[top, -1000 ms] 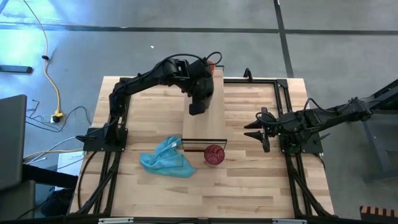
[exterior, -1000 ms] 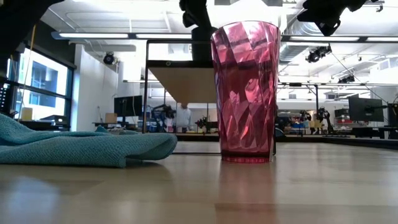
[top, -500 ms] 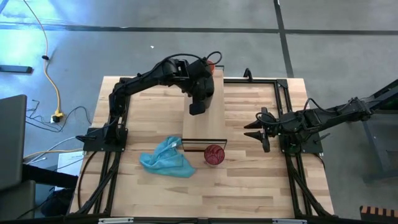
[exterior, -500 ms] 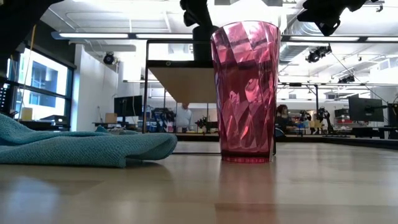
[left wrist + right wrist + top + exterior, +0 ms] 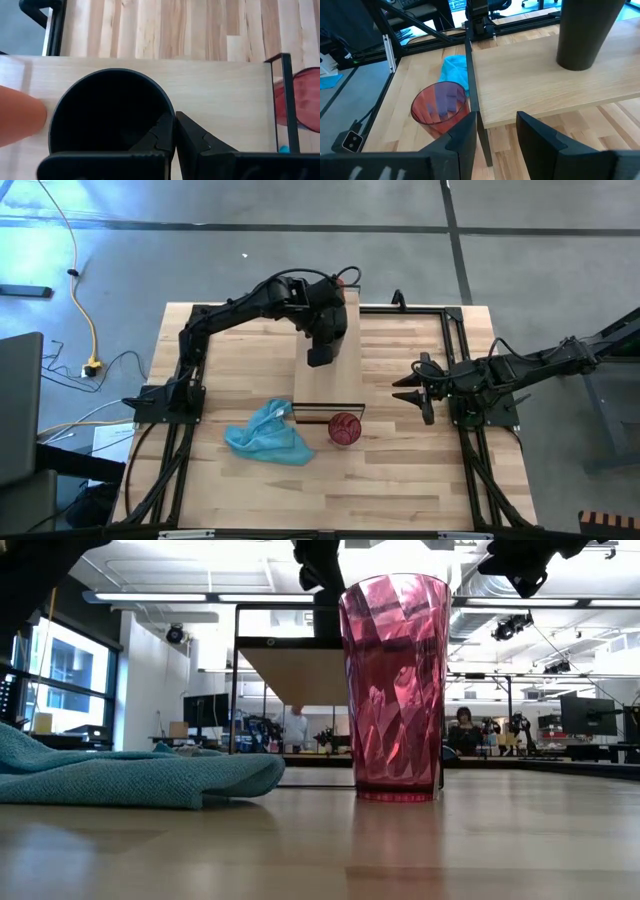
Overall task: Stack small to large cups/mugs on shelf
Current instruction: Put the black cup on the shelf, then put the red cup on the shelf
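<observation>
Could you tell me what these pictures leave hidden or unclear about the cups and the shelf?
- Small orange-red cup: the left wrist view's edge cuts it off; the left arm covers most of it from above.
- Black cup: top cropped in the right wrist view.
- Left gripper: shut on the black cup's rim.
- Pale wooden shelf: the see-through pinkish-red cup partly hides it in the low view.
</observation>
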